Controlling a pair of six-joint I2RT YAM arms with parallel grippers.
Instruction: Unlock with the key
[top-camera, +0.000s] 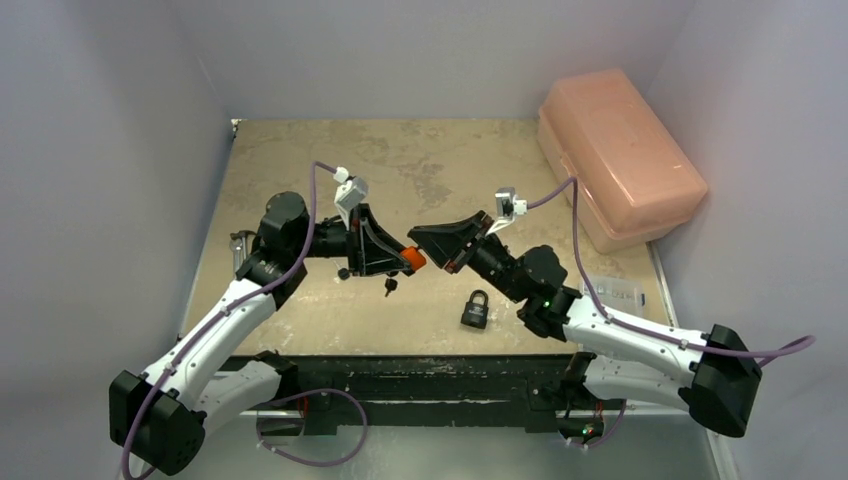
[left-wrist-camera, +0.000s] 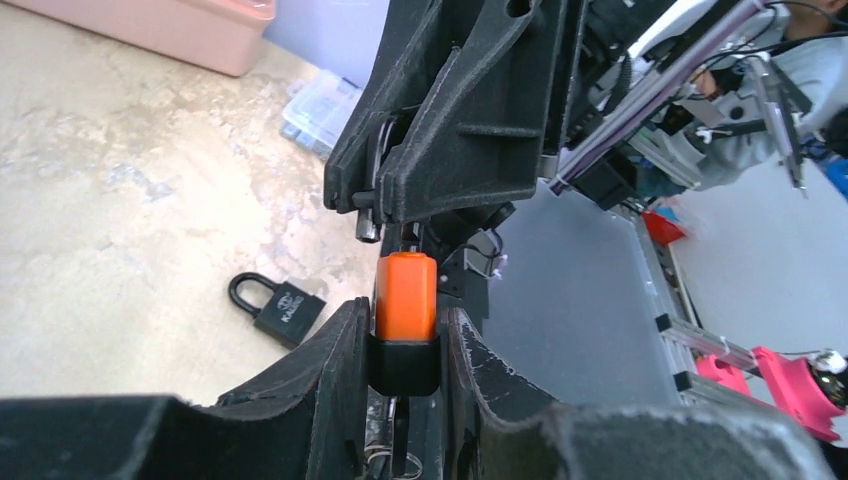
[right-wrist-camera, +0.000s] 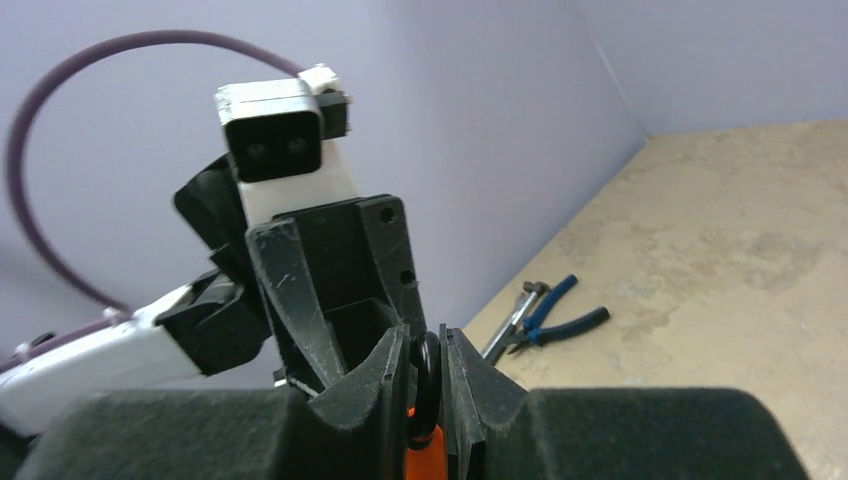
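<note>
Orange padlock (left-wrist-camera: 405, 280) sits clenched in left claw (left-wrist-camera: 405, 318) and right claw (right-wrist-camera: 427, 348) together.

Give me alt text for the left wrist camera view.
The left end effector grips an orange padlock, meeting the right end effector above it. A black padlock lies on the beige table to the left.

The held padlock has a bright orange body in a black base, and both the left tool (left-wrist-camera: 405, 330) and right tool (right-wrist-camera: 425, 345) are matte black. The other padlock (top-camera: 476, 309) is black with pale lettering, the counter (top-camera: 300, 170) mottled beige and grey, the box (top-camera: 620, 160) salmon pink. The pliers (right-wrist-camera: 565, 323) have blue handles, the cables (top-camera: 575, 235) are purple, the arm links (top-camera: 215, 330) white and the walls (top-camera: 120, 150) pale lavender.
</note>
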